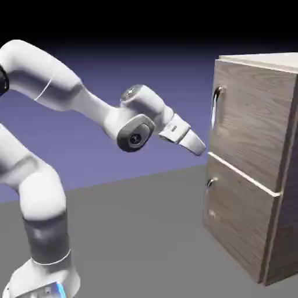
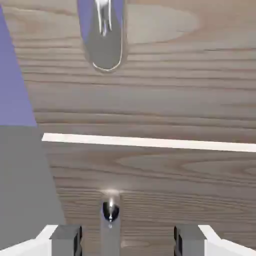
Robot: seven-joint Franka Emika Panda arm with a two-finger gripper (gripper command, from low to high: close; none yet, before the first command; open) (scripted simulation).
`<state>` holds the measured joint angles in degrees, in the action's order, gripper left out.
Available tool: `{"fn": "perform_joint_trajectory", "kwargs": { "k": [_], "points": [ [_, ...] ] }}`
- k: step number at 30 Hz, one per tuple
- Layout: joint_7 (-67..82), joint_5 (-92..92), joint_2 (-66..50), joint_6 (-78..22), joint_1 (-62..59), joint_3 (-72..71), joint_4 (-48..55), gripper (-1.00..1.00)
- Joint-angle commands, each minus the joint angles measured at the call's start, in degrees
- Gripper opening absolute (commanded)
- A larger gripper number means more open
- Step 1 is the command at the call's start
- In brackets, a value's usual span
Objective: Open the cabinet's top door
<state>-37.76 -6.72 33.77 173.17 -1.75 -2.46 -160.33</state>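
Pincer (image 1: 199, 146) hangs spread and empty, short of the cabinet (image 1: 256, 163). Ahead and above it runs the top door (image 1: 250, 122) with its silver bar handle (image 1: 216, 105), long axis upright. The lower door's bar handle lies straight ahead, so the reach likely needs to go up.

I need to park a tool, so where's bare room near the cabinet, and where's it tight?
Bare grey tabletop stretches between the white robot arm's base and the tall light-brown wood-grain cabinet. Tight spot: the open claw hangs just short of the cabinet front, below the long silver bar handle and above the lower door's bar handle.
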Motion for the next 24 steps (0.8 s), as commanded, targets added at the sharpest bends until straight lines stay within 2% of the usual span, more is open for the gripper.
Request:
{"fn": "perform_joint_trajectory", "kwargs": {
  "k": [1, 24],
  "points": [
    [1.7, -2.5, 0.4, -0.3, -0.9, -0.9, 0.3, 0.0],
    [41.8, -59.8, 9.8, -7.4, -21.7, -21.9, 6.0, 0.0]
  ]
}}
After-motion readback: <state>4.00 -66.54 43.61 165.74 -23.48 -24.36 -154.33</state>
